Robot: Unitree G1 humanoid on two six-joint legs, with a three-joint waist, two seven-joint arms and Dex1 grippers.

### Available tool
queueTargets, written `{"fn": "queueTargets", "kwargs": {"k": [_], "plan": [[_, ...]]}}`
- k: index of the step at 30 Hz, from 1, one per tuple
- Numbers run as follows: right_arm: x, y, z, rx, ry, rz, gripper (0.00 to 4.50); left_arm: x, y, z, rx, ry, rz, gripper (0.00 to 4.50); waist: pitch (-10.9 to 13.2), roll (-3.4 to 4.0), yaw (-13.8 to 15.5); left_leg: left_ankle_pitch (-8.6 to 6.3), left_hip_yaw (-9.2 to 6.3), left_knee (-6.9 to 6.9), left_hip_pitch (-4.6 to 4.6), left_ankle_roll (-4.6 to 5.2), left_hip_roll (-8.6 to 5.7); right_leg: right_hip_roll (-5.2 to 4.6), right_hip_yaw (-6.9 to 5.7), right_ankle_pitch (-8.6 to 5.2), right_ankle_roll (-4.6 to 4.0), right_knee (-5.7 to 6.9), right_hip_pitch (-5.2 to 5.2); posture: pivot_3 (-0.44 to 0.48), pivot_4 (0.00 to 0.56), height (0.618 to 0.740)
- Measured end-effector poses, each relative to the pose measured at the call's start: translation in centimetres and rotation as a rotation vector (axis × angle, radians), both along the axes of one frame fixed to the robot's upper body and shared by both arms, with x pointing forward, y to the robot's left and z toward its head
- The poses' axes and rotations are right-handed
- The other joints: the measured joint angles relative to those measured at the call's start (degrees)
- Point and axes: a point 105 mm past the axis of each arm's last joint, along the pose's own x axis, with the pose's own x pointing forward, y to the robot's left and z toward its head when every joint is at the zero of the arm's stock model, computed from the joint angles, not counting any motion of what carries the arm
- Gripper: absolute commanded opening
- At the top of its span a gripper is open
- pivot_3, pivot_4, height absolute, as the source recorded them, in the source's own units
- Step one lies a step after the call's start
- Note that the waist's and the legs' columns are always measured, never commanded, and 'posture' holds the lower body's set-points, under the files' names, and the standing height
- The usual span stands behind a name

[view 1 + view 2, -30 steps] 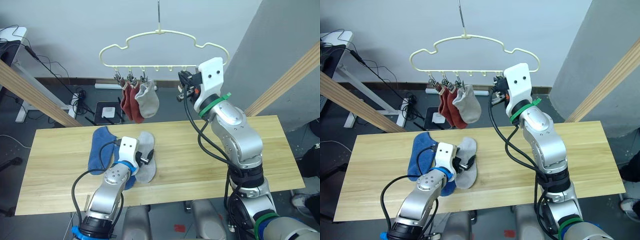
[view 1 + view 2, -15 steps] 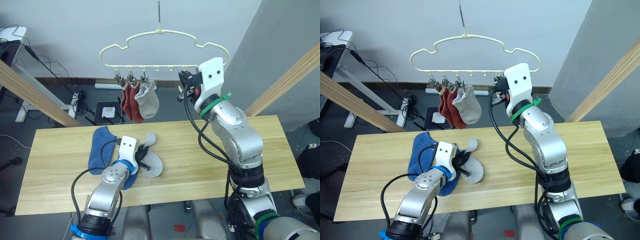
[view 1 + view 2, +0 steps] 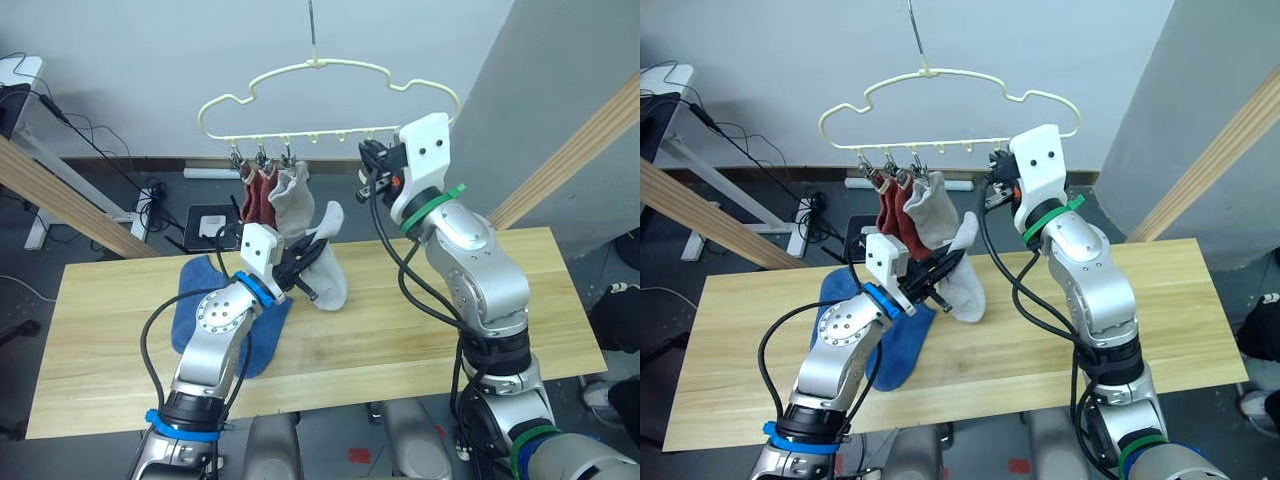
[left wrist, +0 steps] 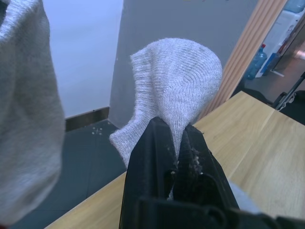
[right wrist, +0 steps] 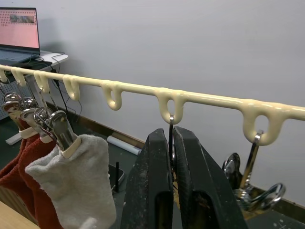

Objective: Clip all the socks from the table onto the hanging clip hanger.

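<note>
While lifted clear of the table, item in hand: light grey sock [image 3: 325,262], pinched near its middle, cuff end standing up and toe end drooping; long axis runs steeply up and down, leaning toward the hanger.
Holder: left end effector [image 3: 300,268], its two black fingers pressed together on the grey knit; in the left wrist view the fabric bulges up out of the closed tips [image 4: 174,143].
Destination: clip hanger [image 3: 330,100], pale yellow wire, cloud outline, hung above and behind the far table edge; it lies up and slightly to the right of the held sock.
Occupied clips: three at the robot's left end, carrying two rust red socks [image 3: 258,197] and one hung grey sock [image 3: 290,195].
Free clips: judged to be the three to the right of those; the held sock sits below and in front of the first free loop [image 3: 313,136].
Clip under hold: metal clip [image 5: 170,143], between the closed tips of the right end effector [image 3: 371,180]; whether it is squeezed open cannot be told.
Nearer arm: left carries the sock; right is already at the row.
Coming move, as judged: raise the cuff up and rightward to the clip the right arm holds.
Remaining stock: blue socks [image 3: 215,315], flat on the table [image 3: 420,330] under the left arm; exact count not clear.
</note>
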Motion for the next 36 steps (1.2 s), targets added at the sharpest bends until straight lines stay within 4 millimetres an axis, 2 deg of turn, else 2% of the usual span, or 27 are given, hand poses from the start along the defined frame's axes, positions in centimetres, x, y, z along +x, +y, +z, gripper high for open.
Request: {"fn": "queueTargets", "kwargs": {"k": [9,13,19,36], "plan": [[-0.1,0.3,-0.1,0.014,0.024,0.023,0.00,0.5,-2.7,0.4,-0.021,-0.018,-0.051,0.00,0.0,0.00,0.0,0.00,-0.01,0.03,0.00,0.00,-0.01,0.01,-0.01,0.00,0.01,0.02,0.01,-0.169,0.356,0.740],[-0.1,0.3,0.0,0.020,0.027,0.027,0.00,1.0,-3.2,0.2,-0.020,-0.020,-0.052,0.00,0.0,0.00,0.0,0.00,-0.03,0.03,0.00,0.00,-0.01,0.02,-0.02,0.00,0.00,0.01,0.01,-0.169,0.354,0.740],[-0.1,0.8,-0.2,0.035,0.051,0.045,0.00,2.2,-4.2,1.4,-0.029,-0.055,-0.071,0.00,0.0,0.00,0.0,0.00,-0.03,0.03,0.00,0.01,-0.01,0.02,-0.02,0.00,0.00,0.02,0.01,-0.167,0.352,0.740],[-0.1,0.5,-0.1,0.051,0.064,0.040,0.00,2.7,-4.0,1.8,-0.074,-0.072,-0.043,0.00,0.0,0.00,0.0,0.00,-0.03,0.03,-0.01,0.01,-0.01,0.02,-0.02,0.00,0.00,0.02,0.01,-0.166,0.348,0.740]]}}
